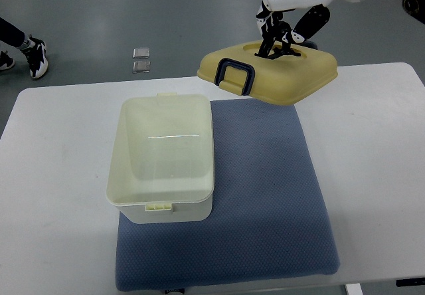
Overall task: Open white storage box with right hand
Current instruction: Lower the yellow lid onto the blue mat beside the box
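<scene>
Close to me I see a blue mat (265,208) lying on the white surface (60,195). The white storage box (163,159) sits on the left part of the mat, open on top, with nothing inside that I can see. Farther back, its yellow lid (272,76) is up in the air, tilted, over the far edge of the mat. My right hand (289,19) comes in from the top right, and its dark fingers (275,42) are curled tight on the lid's top handle. A dark clip (236,76) hangs on the lid's side. Two small squares (141,59) lie on the floor.
</scene>
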